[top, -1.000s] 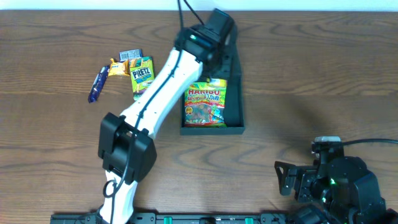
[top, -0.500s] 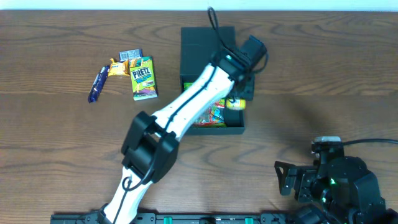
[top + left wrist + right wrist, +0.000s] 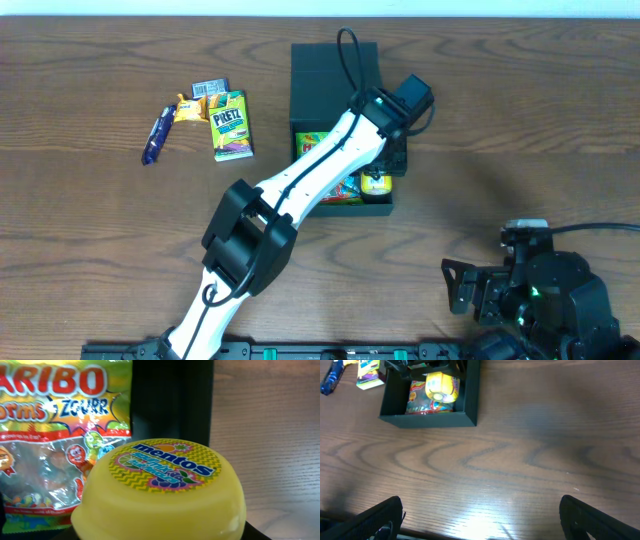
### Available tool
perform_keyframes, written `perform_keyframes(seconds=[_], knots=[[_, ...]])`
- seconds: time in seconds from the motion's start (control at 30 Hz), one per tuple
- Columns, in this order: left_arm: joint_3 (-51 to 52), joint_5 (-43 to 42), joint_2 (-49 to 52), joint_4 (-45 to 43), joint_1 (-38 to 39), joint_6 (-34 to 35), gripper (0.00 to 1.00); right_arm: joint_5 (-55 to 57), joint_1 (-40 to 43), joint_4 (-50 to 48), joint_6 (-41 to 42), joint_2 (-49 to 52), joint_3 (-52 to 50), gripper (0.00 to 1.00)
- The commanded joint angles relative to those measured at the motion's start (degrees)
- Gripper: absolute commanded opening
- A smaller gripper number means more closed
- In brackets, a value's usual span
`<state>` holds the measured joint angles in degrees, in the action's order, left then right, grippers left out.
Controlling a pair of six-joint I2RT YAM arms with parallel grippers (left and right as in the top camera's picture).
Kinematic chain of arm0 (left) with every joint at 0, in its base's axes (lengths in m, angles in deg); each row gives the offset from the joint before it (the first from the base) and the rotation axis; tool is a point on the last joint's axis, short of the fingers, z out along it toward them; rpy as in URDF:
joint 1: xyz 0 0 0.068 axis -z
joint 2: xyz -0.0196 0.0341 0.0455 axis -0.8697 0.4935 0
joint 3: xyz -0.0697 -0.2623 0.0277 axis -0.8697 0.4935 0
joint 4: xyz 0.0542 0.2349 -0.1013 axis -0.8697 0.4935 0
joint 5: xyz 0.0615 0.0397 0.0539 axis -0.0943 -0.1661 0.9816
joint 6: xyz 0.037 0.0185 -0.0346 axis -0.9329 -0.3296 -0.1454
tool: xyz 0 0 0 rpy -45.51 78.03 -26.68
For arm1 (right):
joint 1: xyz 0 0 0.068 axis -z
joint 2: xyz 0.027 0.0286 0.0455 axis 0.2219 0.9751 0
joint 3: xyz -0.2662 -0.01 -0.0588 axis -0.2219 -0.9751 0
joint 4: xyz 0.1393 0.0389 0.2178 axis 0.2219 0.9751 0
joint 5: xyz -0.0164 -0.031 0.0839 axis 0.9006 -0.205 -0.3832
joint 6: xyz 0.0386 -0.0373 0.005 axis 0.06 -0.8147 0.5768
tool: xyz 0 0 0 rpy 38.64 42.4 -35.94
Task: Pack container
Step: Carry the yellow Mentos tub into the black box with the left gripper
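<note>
Right gripper (image 3: 470, 290) is sitting at the table's (image 3: 500, 150) near edge, 5 o'clock in the overhead view. Its fingers are showing spread wide in the right wrist view, nothing between them.

The container (image 3: 345, 209) is lying just beyond table centre towards 12 o'clock, flap lid folded open on the far side. A Haribo gummy bag (image 3: 50, 435) is lying flat inside.

Left gripper (image 3: 380, 172) is reaching into the container's near-right corner. You're looking at a yellow Mentos tub (image 3: 160, 495) filling the left wrist view. The tub is hiding the fingers, so I cannot tell whether the jaws are pinching it or spread.

At 10 o'clock, well apart from the container, a green Pretz box (image 3: 229, 125), a blue wrapper (image 3: 154, 138) and two small packets (image 3: 205, 90) are lying on the table.
</note>
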<state>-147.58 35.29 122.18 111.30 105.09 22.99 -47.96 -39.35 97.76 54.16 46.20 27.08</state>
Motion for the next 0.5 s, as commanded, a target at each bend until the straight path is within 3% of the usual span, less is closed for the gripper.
perform_keyframes(seconds=[0.0,0.1,0.13,0.2,0.27,0.33,0.47], knots=[[0.6,0.8,0.0,0.4,0.5,0.7,0.06,0.2,0.3,0.1,-0.6,0.0,0.5,0.99],[0.7,1.1,0.0,0.3,0.9,0.6,0.06,0.2,0.3,0.1,-0.6,0.0,0.5,0.99],[0.7,1.1,0.0,0.3,0.9,0.6,0.13,0.2,0.3,0.1,-0.6,0.0,0.5,0.99],[0.7,1.2,0.0,0.4,0.9,0.6,0.38,0.2,0.3,0.1,-0.6,0.0,0.5,0.99],[0.7,1.2,0.0,0.4,0.9,0.6,0.76,0.2,0.3,0.1,-0.6,0.0,0.5,0.99],[0.7,1.2,0.0,0.4,0.9,0.4,0.89,0.2,0.3,0.1,-0.6,0.0,0.5,0.99],[0.7,1.1,0.0,0.4,0.8,0.0,0.92,0.2,0.3,0.1,-0.6,0.0,0.5,0.99]])
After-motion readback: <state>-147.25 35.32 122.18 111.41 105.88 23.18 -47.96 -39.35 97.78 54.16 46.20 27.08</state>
